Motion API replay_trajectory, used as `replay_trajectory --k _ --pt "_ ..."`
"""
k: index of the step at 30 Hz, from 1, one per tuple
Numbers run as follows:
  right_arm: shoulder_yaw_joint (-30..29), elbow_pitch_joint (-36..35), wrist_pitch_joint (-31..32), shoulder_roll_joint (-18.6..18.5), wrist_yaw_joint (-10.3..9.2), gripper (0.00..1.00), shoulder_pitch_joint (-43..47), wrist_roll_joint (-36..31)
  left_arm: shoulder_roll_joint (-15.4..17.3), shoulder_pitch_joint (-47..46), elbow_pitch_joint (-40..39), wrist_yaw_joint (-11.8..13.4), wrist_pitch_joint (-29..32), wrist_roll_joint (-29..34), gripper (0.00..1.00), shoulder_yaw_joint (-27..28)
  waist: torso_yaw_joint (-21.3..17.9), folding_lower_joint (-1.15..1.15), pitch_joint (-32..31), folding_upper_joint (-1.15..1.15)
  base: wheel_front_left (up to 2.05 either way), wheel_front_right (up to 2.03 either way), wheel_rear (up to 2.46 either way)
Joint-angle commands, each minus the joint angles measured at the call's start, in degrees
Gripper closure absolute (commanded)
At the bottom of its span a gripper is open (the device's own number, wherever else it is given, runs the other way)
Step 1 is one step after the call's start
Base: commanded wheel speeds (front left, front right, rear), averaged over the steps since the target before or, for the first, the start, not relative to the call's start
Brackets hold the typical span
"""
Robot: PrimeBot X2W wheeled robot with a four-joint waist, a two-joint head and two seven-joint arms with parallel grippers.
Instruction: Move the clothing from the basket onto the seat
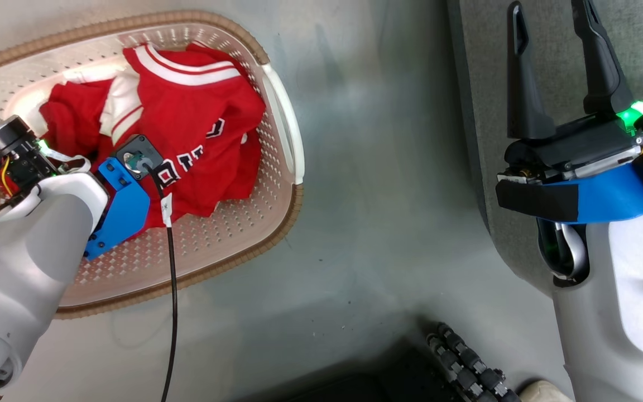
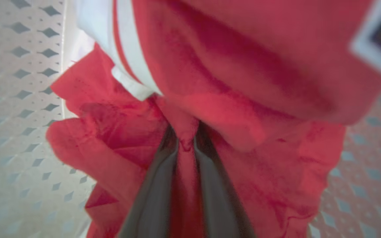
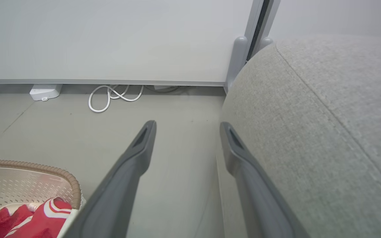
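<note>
Left claw [image 2: 185,134] pinched onto fold of red clothing [image 2: 243,99] inside basket [image 1: 277,184]. Right claw [image 1: 547,22] spread wide, empty, at seat [image 3: 309,115] edge.

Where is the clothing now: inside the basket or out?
Inside: the red clothing lies bunched within the basket walls.

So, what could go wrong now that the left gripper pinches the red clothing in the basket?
1. The left gripper pinches only a thin fold of the clothing; it may slip out on lifting.
2. The pile lies tangled in the basket; a second piece may drag along and drop on the floor before the seat.
3. The wrist cable hangs over the basket rim and may snag.
</note>
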Motion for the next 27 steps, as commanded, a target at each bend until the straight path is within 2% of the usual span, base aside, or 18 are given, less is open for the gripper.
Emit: replay_trajectory --k 1,11,27 --pt "-0.23 0.09 -0.24 -0.18 0.03 0.00 -0.52 -0.32 -0.26 0.30 -0.27 -0.01 -0.51 -0.51 1.00 -0.23 0.50 0.00 -0.95 0.00 0.00 0.00 0.00" --pt "-1.52 1.06 -0.24 -0.19 0.03 0.00 1.73 -2.67 -3.79 1.64 -0.27 -0.01 -6.32 -4.30 1.00 -0.17 3.73 0.00 -8.12 0.00 0.00 0.00 0.00" --pt "-3.86 3.40 -0.24 -0.52 0.02 0.00 7.55 -6.75 -13.67 5.11 2.39 -0.01 -20.78 -11.78 1.00 1.07 10.83 0.00 -23.51 0.00 0.00 0.00 0.00"
